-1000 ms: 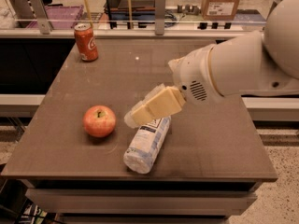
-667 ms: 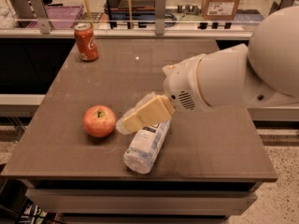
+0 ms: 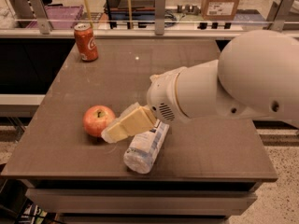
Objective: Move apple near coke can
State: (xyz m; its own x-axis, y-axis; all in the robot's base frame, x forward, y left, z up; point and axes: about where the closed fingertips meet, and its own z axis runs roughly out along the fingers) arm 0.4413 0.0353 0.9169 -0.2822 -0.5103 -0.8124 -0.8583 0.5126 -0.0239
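The gripper (image 3: 113, 132) hangs low over the front part of the table (image 3: 212, 149), a cream-coloured, wedge-shaped hand slanting down and to the left from the end of the arm (image 3: 219, 90); its tip sits just beside the right flank of the apple (image 3: 97, 120), and whether the two touch cannot be told; how far the gripper is open cannot be told from this angle either, and nothing is seen held in it; its rear part passes over the upper end of a bottle (image 3: 145, 148) lying on its side just right of the apple. The apple rests on the table towards the front left, round and glossy, red-orange with a yellowish patch and a small stem dimple on top. The coke can (image 3: 86, 42) stands upright at the far left corner, well apart from the apple; it is a red-orange cylinder with a silver top and white script lettering, only partly legible. The bottle is clear plastic, crinkled, with a white label whose bluish print is too small to read. The table top is a dark brown, matte slab with a fine grain; the arm is smooth, off-white and bulbous, with a small vent grille near its wrist. Behind the table runs a pale rail (image 3: 159, 31), and beyond it stands a cardboard box (image 3: 220, 1) with a white sticker, its text unreadable.
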